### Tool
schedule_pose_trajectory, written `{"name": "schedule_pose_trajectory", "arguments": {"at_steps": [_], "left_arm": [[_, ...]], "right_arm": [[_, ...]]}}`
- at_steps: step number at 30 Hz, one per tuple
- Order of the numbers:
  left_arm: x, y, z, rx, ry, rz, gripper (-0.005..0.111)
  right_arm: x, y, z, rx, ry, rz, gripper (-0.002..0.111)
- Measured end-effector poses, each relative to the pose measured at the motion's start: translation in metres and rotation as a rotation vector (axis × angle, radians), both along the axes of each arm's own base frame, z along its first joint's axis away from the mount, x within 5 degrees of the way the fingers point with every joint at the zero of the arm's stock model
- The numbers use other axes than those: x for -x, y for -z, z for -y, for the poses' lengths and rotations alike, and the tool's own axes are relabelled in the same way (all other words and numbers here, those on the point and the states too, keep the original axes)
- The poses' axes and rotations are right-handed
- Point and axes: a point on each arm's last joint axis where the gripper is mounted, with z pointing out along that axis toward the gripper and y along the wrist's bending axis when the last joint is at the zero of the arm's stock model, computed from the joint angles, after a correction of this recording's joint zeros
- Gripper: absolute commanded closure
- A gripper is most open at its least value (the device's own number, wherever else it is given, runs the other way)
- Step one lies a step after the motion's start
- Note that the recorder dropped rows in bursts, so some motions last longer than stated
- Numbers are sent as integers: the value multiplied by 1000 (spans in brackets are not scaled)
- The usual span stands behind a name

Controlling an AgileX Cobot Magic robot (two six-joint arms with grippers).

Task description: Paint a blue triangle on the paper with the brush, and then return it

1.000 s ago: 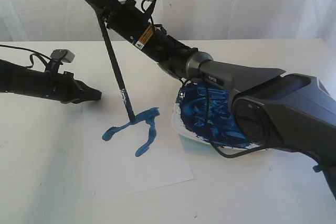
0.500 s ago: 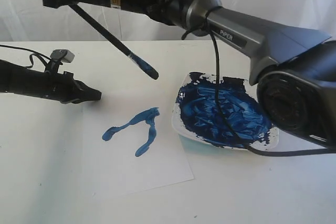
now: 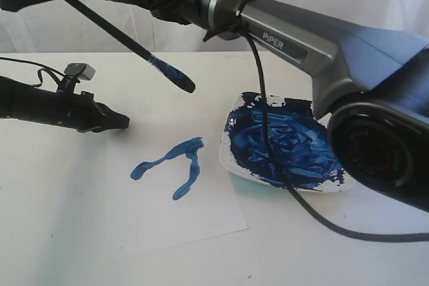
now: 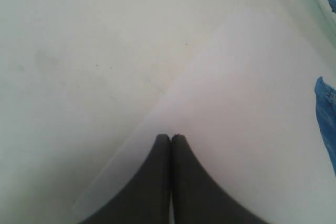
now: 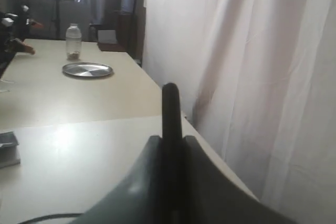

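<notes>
1. The left arm [image 3: 40, 105] reaches in low and near level from the left side; the left pincer [image 4: 171, 139] has its jaws pressed together with nothing between them.
2. The right arm [image 3: 301, 45] stretches high across from the right side; the right pincer [image 5: 170, 142] is clamped on the brush [image 3: 134, 45] handle.

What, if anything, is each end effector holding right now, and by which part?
The right end effector grips the brush by the upper part of its handle, far from the blue tip. The left end effector is shut, holding nothing.
</notes>
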Motion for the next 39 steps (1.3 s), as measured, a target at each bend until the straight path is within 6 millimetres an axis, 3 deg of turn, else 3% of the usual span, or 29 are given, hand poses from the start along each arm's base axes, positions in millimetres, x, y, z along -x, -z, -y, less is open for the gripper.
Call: {"name": "schedule_pose_trajectory", "arguments": {"at_steps": [7, 27, 31, 35, 39], "left_arm": [[0, 0, 0, 0, 0, 0, 107], [0, 0, 0, 0, 0, 0, 107], [0, 0, 0, 0, 0, 0, 107], [0, 0, 0, 0, 0, 0, 107], [0, 0, 0, 0, 0, 0, 107]], "right_arm": [[10, -23, 2, -43, 37, -28, 108], [11, -29, 2, -151, 23, -227, 108], [29, -47, -8, -352, 74, -138, 108], [54, -52, -23, -387, 193, -51, 108], [77, -79, -19, -412, 272, 46, 108]]}}
